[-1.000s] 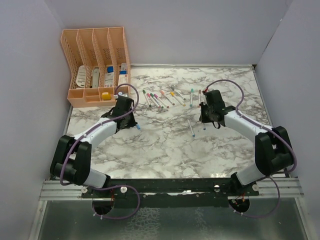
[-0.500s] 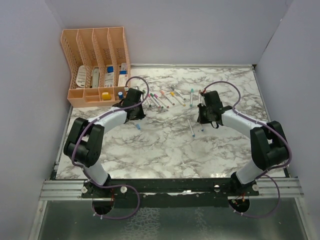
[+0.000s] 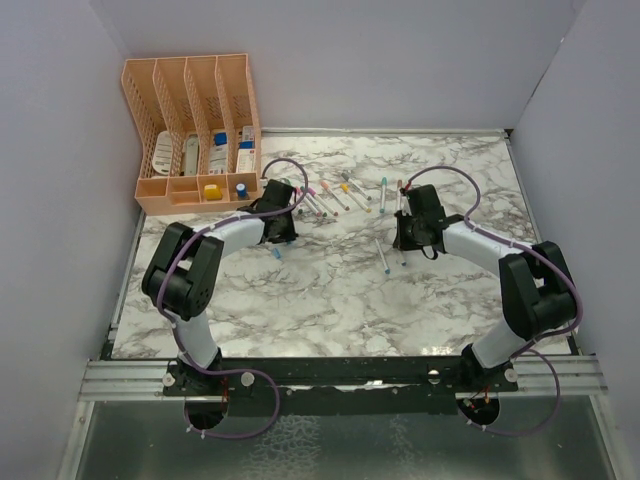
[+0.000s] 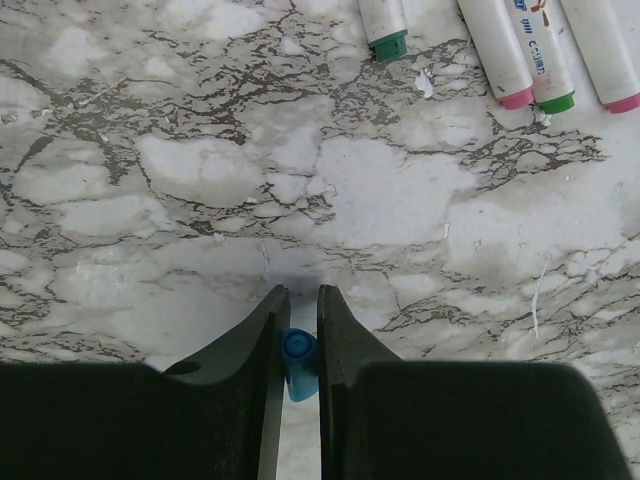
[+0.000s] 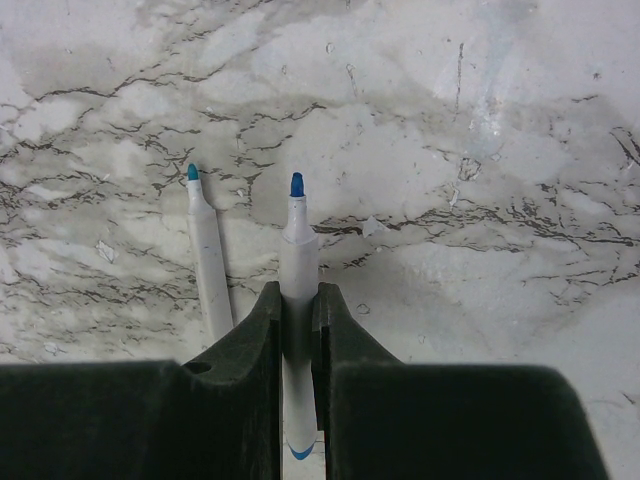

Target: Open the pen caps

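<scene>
My left gripper (image 4: 297, 292) is shut on a small blue pen cap (image 4: 298, 355), seen end-on between the fingers. In the top view the cap (image 3: 277, 252) sits at the gripper's tips, just below the row of pens (image 3: 320, 198). Several capped pen ends (image 4: 535, 70) show at the far edge of the left wrist view. My right gripper (image 5: 296, 290) is shut on an uncapped white pen (image 5: 297, 250) with a bare blue tip, held low over the marble. A second uncapped pen (image 5: 208, 265) with a teal tip lies just left of it.
A peach organiser (image 3: 195, 130) stands at the back left, with a yellow block (image 3: 211, 190) and a blue one (image 3: 241, 188) in its front tray. Two more pens (image 3: 390, 190) lie near my right gripper (image 3: 408, 240). White walls enclose the marble table (image 3: 330, 300).
My left arm has swung right and farther out toward the row of pens, with the blue cap still at its fingertips. My right gripper barely moved sideways with its pen.
</scene>
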You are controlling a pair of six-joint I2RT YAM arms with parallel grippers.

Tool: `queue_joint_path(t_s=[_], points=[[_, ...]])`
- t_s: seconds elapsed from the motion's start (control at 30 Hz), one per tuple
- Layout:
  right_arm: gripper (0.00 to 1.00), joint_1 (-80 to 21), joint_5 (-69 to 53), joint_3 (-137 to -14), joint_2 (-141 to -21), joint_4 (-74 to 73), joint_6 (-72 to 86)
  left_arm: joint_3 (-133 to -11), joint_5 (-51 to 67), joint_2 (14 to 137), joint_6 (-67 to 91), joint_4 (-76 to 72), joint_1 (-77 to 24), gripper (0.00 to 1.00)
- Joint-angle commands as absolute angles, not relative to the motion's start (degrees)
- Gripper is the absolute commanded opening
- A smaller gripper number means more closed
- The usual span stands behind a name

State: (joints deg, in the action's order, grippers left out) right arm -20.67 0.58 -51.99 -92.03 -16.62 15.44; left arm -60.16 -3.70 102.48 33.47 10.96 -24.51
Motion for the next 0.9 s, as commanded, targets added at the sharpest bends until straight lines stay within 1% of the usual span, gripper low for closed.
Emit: queue_joint_path(t_s=[0.0, 0.73, 0.8, 0.87], points=[[0.01, -20.6, -0.5, -51.3, -92.4, -15.0, 16.2, -61.2, -4.5, 104.5, 32.1, 11.4, -24.4, 0.0], [0.02, -20.5, -1.8, -51.3, -94.5, -14.7, 16.3, -60.6, -7.4, 106.1, 28.7, 13.5, -20.1, 0.0], [0.05, -20.6, -1.9, -51.5, -94.9, -14.7, 16.4, -60.6, -7.6, 106.5, 28.6, 14.0, -19.9, 0.06], [0.08, -20.6, -2.0, -51.7, -95.4, -14.9, 16.4, -60.6, -7.6, 106.7, 28.4, 14.4, -19.7, 0.15]])
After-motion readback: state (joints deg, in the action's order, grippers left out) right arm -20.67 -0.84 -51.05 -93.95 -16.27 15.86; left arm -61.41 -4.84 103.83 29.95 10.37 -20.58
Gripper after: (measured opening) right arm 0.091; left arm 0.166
